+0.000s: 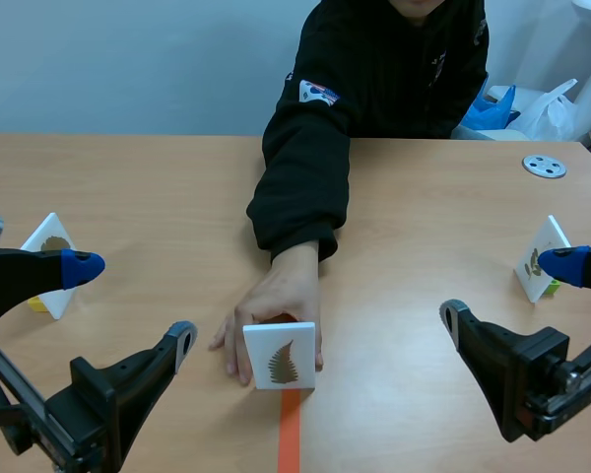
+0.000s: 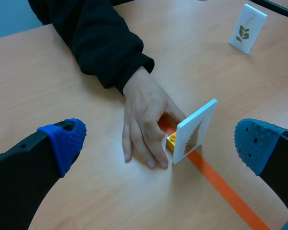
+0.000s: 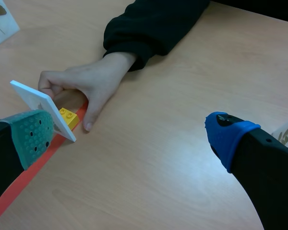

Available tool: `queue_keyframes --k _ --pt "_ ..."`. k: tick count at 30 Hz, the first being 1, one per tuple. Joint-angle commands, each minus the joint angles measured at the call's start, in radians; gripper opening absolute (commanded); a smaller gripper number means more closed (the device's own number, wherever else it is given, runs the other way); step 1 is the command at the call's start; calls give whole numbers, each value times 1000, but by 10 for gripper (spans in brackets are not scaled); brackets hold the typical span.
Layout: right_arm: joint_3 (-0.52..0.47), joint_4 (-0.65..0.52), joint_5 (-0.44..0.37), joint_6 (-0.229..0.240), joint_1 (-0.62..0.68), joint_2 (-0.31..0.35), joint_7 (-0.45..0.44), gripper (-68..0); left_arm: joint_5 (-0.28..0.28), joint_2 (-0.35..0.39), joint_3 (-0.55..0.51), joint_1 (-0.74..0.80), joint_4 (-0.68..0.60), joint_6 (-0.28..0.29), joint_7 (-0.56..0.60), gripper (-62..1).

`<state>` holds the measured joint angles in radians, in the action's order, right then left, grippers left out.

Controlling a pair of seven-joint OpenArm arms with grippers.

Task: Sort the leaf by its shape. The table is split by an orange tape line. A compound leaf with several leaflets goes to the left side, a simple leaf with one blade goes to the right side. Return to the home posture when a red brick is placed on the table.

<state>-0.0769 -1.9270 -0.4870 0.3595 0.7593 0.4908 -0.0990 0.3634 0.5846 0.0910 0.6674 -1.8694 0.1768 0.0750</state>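
Left tool point(image 1: 133, 301) and right tool point(image 1: 513, 290) gape wide, well clear of the hand point(image 1: 276, 301) steadying the fern card point(image 1: 279, 357).

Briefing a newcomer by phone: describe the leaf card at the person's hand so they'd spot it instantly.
Follow the orange tape line to its far end, mid-table. A white card stands there, a person's hand behind it. Unlike the left card and right card, it shows a feathery frond.

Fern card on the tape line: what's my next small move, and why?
Probably just wait: the person's hand holds the fern card on the tape line. Once it lets go, the open left gripper looks best placed; the leaf's many leaflets suggest the left side.
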Motion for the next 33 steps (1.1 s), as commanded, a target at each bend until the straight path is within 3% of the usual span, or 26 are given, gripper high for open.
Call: queue_keyframes --k 1,13,23,28,33 --pt "-8 -2 -13 0 -11 8 -11 4 6 1 -7 -3 -10 2 11 14" --pt "-8 0 -13 10 -14 9 -8 4 6 0 -7 -3 -10 2 14 14" --pt "-3 63 -10 138 -105 45 11 4 6 0 -7 -3 -10 2 14 14" --pt "57 138 -9 191 -195 69 11 4 6 1 -7 -3 -10 2 14 14" --pt "148 221 22 208 -290 69 -2 4 6 0 -7 -3 -10 2 14 14"
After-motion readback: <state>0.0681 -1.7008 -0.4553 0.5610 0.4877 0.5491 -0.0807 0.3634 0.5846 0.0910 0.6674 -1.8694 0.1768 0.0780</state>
